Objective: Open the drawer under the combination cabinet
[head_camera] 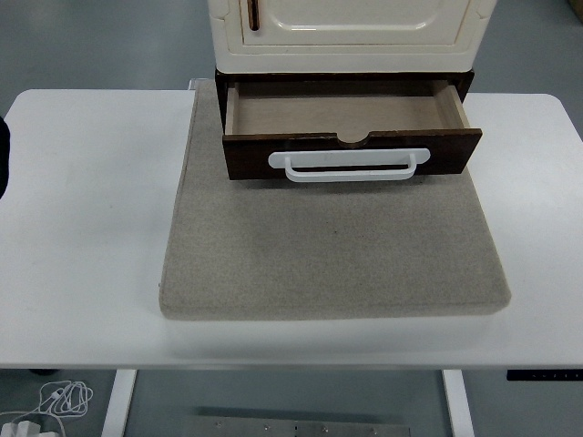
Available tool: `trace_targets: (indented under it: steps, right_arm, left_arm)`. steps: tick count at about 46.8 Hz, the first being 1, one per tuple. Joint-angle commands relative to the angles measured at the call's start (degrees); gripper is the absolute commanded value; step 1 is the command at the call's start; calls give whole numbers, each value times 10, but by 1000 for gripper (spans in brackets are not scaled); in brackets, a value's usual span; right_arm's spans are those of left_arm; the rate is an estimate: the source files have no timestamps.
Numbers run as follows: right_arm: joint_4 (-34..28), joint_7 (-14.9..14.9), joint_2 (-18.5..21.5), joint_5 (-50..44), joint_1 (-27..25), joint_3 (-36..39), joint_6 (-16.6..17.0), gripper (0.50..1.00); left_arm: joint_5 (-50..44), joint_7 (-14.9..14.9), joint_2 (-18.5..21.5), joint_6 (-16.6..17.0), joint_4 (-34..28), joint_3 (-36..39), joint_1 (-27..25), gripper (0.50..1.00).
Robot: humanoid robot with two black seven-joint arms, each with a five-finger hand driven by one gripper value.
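While one drawer [351,123] (one white handle [349,166]) stands pulled out under the cabinet [351,27], no hand shows

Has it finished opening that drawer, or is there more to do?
It looks finished. The dark wooden drawer is pulled out from under the cream cabinet, its bare inside showing, its white handle free. Nothing is in hand: only a dark sliver of the left arm shows at the picture's edge. Nothing seems left unless it should open wider.
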Motion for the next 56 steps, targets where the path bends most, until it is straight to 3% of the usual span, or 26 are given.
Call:
trace_targets:
  steps: [1, 12, 20, 28, 44, 51, 56]
  right_arm:
    - [0, 0, 0, 0, 0, 0, 0, 928]
    - [1, 0, 0, 1, 0, 1, 4, 928]
    - [1, 0, 0, 2, 0, 2, 4, 928]
    - [1, 0, 0, 0, -1, 0, 4, 928]
    - [1, 0, 0, 0, -3, 0, 4, 928]
    - [1, 0, 0, 0, -6, 0, 5, 928]
    - [1, 0, 0, 0, -7, 1, 4, 928]
  left_arm:
    - [1, -43, 4, 0, 29, -8, -1, 1000]
    - [1, -158, 21, 0, 98, -32, 0, 1000]
    - [-2, -219, 54, 62, 157, -29, 0, 1000]
    - [-2, -222, 69, 159, 215, -24, 3, 1000]
    - [-3, -218, 68, 278, 344, -19, 12, 1000]
    - [-3, -204, 61, 342, 380, 42, 31, 1000]
    - [-22, -186, 42, 362, 387, 92, 53, 1000]
